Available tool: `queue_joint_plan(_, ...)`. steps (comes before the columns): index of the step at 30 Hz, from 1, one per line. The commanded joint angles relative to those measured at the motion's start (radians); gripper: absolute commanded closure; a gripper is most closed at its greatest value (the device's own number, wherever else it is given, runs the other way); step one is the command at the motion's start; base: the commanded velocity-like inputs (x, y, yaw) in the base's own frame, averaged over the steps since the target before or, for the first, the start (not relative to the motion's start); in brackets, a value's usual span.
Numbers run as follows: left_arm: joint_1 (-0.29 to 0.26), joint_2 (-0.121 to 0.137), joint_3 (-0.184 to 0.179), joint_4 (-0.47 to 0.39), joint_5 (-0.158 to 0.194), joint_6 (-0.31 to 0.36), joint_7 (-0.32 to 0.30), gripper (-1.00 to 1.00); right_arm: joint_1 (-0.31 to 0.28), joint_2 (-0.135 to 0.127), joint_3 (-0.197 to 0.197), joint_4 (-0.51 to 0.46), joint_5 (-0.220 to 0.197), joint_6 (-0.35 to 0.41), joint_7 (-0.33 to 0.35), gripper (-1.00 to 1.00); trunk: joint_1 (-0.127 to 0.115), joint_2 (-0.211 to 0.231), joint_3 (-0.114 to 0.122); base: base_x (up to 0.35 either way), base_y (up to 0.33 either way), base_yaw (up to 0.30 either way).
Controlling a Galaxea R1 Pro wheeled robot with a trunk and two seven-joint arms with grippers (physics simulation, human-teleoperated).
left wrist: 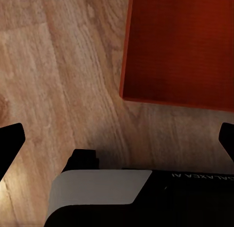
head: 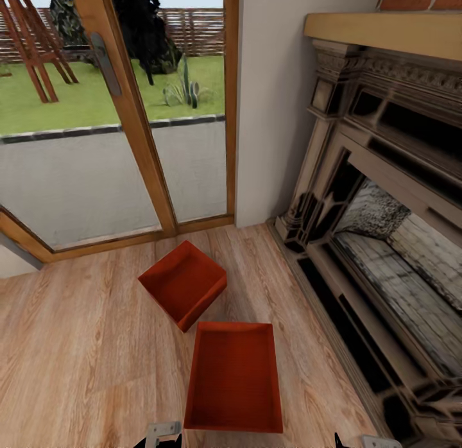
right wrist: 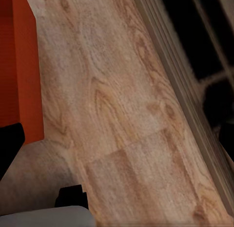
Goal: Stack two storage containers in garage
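Both storage containers sit on the light wood-plank floor (head: 77,345) of the living room, between the glass doors (head: 115,114) and the dark fireplace (head: 385,210). The near container (head: 234,377) lies at the lower centre of the head view, its long axis running up and down the frame, open top facing up. The far container (head: 183,282) sits just above and left of it, turned on the diagonal so a corner points toward the near one; they look close, perhaps touching at that corner, though I cannot be sure.

The left end effector (left wrist: 117,139) hangs with its fingers spread wide, holding nothing, just short of the near container's short wall (left wrist: 175,98). The right end effector (right wrist: 117,134) is likewise open and empty, over bare planks beside the same container's long side (right wrist: 19,66).

The risk, as I judge it, is the shallow flared walls: a pinch on one rim could slip or tip the bin. Lifting the near one carelessly might also nudge its skewed neighbour, and the fireplace base stands near the right arm.
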Motion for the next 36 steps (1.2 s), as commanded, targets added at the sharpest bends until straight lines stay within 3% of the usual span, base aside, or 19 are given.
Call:
queue_joint_plan(1, -0.001, 0.0, -0.009, 0.001, 0.01, -0.004, 0.006, -1.0, 0.0, 0.0, 0.003, 0.0, -0.01, -0.004, -0.001, -1.0, 0.0, 0.0, -0.001, -0.014, 0.0, 0.0)
queue_joint_plan(8, 0.0, 0.001, -0.009, 0.001, 0.01, -0.004, 0.005, -1.0, 0.0, 0.0, 0.001, 0.0, -0.012, -0.004, -0.001, -1.0, 0.0, 0.0, -0.003, -0.003, 0.0, 0.0)
queue_joint_plan(33, 0.0, 0.002, -0.009, 0.0, 0.012, -0.003, 0.006, -1.0, -0.019, -0.002, -0.002, -0.002, -0.017, 0.003, -0.005, -1.0, 0.0, 0.0, -0.043, 0.0, 0.0, 0.0)
queue_joint_plan(36, -0.001, 0.003, -0.009, -0.052, 0.012, 0.0, 0.007, -1.0, -0.024, -0.002, -0.002, -0.001, -0.019, 0.004, -0.003, -1.0, 0.0, 0.0, -0.048, 0.0, 0.0, 0.0)
